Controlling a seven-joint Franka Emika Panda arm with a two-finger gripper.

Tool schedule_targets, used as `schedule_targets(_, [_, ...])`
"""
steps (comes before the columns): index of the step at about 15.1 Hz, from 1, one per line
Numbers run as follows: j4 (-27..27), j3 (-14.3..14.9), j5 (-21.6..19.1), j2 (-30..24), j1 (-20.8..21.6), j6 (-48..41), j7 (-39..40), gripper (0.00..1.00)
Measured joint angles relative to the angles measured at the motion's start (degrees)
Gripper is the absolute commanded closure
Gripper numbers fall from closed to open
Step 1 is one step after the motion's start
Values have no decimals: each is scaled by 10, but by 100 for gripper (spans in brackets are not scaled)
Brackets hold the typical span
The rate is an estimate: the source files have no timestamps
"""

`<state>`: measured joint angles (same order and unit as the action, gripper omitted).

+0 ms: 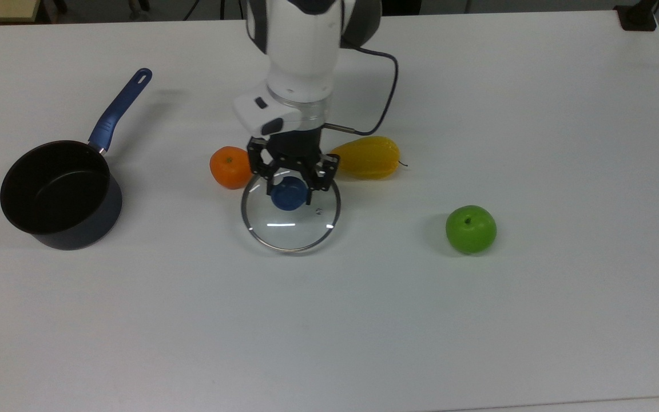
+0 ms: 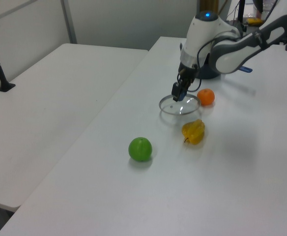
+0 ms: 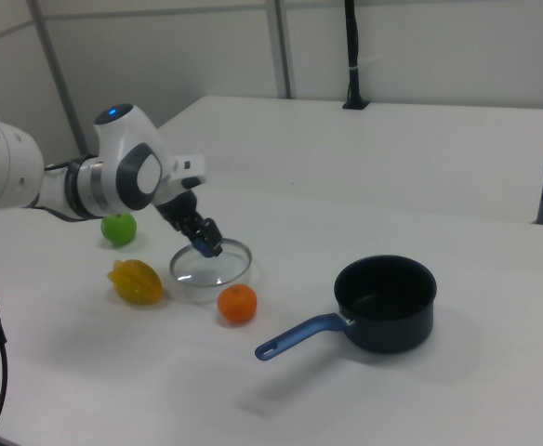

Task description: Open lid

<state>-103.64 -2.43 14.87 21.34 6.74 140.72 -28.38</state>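
The round glass lid (image 1: 290,220) with its metal rim hangs just above the table, between the orange and the yellow fruit in the top view. My gripper (image 1: 288,191) is shut on its blue knob (image 1: 287,195). The lid (image 2: 179,105) also shows in the left view, and the lid (image 3: 211,262) in the right view sits under my gripper (image 3: 205,245). The dark blue saucepan (image 1: 58,194) stands uncovered at the top view's left, its long handle (image 1: 119,109) pointing away. In the right view the saucepan (image 3: 386,302) is well apart from the lid.
An orange (image 1: 230,166) lies close to the lid's left rim in the top view and a yellow fruit (image 1: 365,157) close to its upper right. A green apple (image 1: 470,229) sits farther right. The table's far edge (image 1: 478,14) runs along the top.
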Motion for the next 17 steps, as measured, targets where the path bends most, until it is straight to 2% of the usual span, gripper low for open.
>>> schedule_targets(3, [-2,0,14,12,18,0,-19,48])
schedule_targets(6, [-2,0,24,27,21,40,-27,46])
schedule_targets(7, [-2,0,27,30,20,46,-27,39])
schedule_targets(8, [-2,0,34,32,20,47,-27,23])
schedule_targets(9, [-1,0,45,35,20,48,-28,3])
schedule_targets(10, [-1,0,52,36,20,49,-30,0])
schedule_targets(17, [14,0,56,22,20,41,-47,0])
